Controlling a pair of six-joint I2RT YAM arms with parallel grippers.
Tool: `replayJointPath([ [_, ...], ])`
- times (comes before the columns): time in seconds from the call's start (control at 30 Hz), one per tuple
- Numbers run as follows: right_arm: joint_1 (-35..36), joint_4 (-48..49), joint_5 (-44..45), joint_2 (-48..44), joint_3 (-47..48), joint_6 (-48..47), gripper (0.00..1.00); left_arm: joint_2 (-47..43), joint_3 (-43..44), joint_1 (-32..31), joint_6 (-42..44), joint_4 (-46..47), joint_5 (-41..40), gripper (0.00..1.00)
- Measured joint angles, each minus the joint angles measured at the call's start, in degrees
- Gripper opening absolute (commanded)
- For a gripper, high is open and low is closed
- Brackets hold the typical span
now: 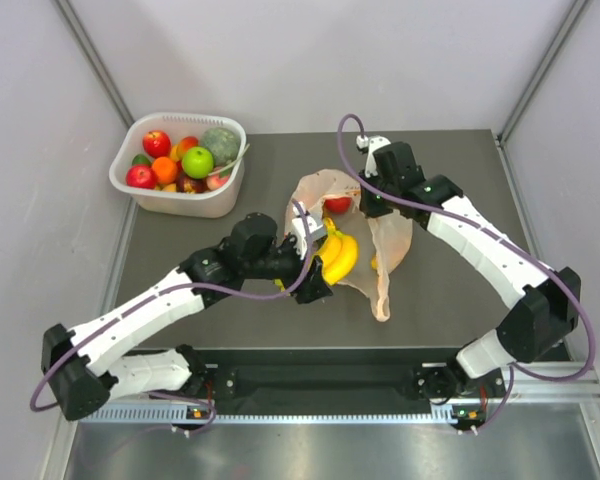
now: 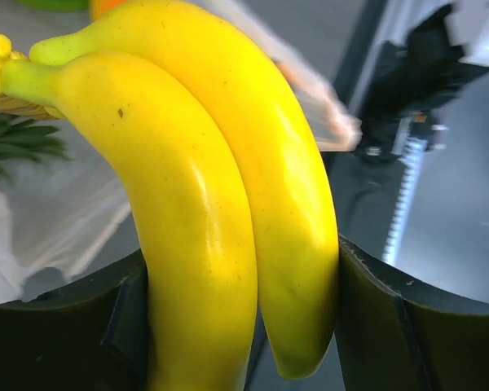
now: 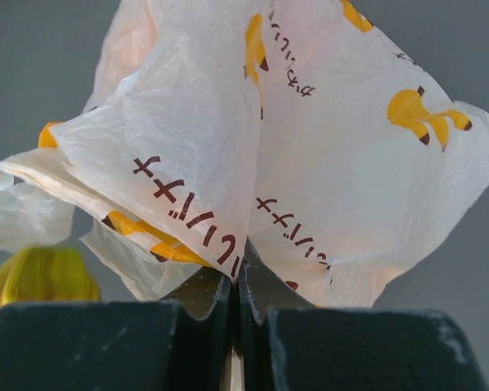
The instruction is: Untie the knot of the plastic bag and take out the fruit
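Bananas look rigid and slick: your left gripper clamps them near the tips, while your right gripper, fingers closed, pinches the thin, floppy plastic bag by a fold.

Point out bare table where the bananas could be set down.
Bare table lies between the tub and left arm, and along the near edge below the bag. Crowded mid-table: bananas in the left gripper, right gripper pinching the bag.

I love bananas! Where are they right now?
In the top view, the bananas sit near the centre, clamped in the left gripper, at the left side of the plastic bag.
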Motion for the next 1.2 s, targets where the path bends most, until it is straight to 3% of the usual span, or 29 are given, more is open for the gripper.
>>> replayJointPath([
  [0.13, 0.00, -0.48, -0.94, 2.78, 3.48, 0.57, 0.00, -4.15, 3.04, -0.04, -5.62, -3.69, 6.29, 0.00],
  [0.27, 0.00, -1.53, -1.53, 3.85, 4.31, 1.03, 0.00, -9.94, 6.56, -0.13, -10.80, -6.62, 6.29, 0.00],
  [0.4, 0.00, -2.43, -1.79, 3.85, 4.31, 1.01, 0.00, -16.28, 14.71, -0.17, -11.85, -8.46, -2.25, 0.00],
  [0.6, 0.07, -2.60, -2.38, 3.45, 4.20, 0.37, 0.00, -15.82, 26.86, 0.35, -4.37, -6.03, -21.53, 0.00],
  [0.73, 0.17, -3.04, -3.06, 2.89, 4.17, -0.52, 0.00, -7.19, 32.06, 7.17, 1.53, -1.14, -29.09, 0.00],
  [0.87, 0.31, -3.69, -3.37, 1.81, 4.15, -1.53, 0.00, 5.73, 38.25, 24.48, 0.63, 3.50, -24.46, 0.00],
  [1.0, 0.33, -3.91, -3.78, 1.33, 4.42, -2.54, 0.00, 18.29, 42.60, 36.13, -3.21, 5.88, -20.87, 0.00],
  [1.2, 0.35, -4.26, -3.63, 1.38, 5.03, -3.89, 0.00, 34.45, 56.19, 41.44, -5.84, 4.48, -22.67, 0.00],
])
